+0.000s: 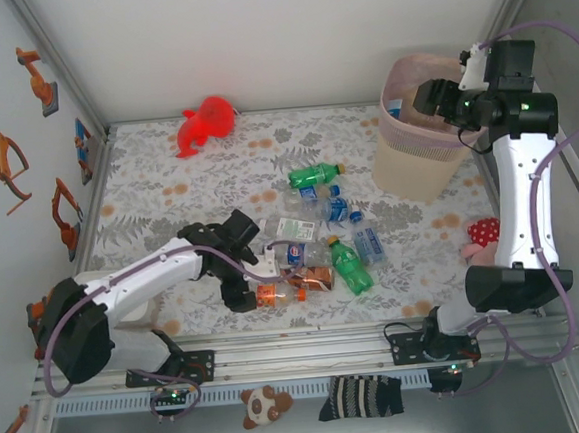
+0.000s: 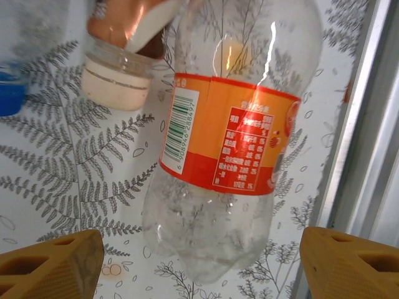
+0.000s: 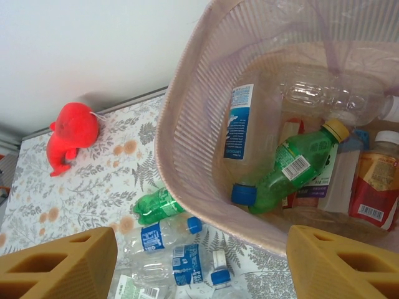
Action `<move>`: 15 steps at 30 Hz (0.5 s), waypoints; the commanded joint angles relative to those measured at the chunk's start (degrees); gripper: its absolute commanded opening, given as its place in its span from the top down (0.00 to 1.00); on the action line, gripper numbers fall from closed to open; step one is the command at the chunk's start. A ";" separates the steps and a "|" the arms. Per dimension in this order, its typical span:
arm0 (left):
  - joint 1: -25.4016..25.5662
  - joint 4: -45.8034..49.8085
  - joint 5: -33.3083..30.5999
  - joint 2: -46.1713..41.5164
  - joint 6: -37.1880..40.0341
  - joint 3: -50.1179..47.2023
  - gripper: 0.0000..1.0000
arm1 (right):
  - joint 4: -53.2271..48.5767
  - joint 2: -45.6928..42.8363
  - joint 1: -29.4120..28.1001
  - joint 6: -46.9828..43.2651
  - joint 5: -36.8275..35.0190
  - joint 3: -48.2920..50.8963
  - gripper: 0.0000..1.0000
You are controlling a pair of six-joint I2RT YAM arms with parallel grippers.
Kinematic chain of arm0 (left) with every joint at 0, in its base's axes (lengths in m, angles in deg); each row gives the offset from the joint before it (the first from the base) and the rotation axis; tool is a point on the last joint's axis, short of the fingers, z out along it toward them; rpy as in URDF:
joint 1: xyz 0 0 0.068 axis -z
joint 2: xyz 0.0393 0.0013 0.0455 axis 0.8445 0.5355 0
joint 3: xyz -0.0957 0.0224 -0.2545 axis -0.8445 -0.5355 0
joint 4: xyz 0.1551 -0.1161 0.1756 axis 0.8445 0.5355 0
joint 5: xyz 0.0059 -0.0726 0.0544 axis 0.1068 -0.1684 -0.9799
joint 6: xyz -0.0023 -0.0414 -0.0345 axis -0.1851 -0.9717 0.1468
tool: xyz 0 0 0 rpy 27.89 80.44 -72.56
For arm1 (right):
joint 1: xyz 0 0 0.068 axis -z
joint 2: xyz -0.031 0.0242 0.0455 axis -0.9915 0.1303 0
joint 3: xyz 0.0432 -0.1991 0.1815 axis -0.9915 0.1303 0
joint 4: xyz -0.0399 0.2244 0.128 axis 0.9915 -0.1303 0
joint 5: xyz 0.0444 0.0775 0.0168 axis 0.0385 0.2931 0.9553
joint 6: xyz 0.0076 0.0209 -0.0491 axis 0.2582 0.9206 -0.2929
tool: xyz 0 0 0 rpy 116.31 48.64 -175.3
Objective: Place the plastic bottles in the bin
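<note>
Care in the closing is what this step wants, I judge. The left gripper (image 2: 198,237) hangs with jaws spread and nothing gripped, one finger either side of the orange-label bottle (image 2: 218,143), which lies on the table (image 1: 146,178) near the front rail (image 2: 368,124). Close across the label at mid-body, as the bare plastic looks slick and soft. A brown bottle (image 2: 118,75) lies just beside it and may get nudged. A red plush (image 1: 205,123) sits well apart at the back. Loose bottles (image 1: 330,223) lie heaped mid-table. The bin (image 1: 416,171) stands at the far right, with several bottles inside. Over it hangs the right gripper (image 3: 199,233), jaws apart and empty.
</note>
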 commanded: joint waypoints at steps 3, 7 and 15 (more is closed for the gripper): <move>1.25 -3.17 -1.70 2.86 2.23 -1.92 0.17 | 0.87 -1.77 -0.33 -1.34 -1.12 0.57 0.29; 2.18 -5.12 -2.61 4.81 2.32 -2.80 0.16 | 1.02 -1.83 -0.37 -1.45 -1.12 1.00 0.29; 2.94 -7.08 -3.38 9.43 2.71 -3.41 0.20 | 2.19 -2.21 -0.33 -1.52 -0.88 2.79 0.29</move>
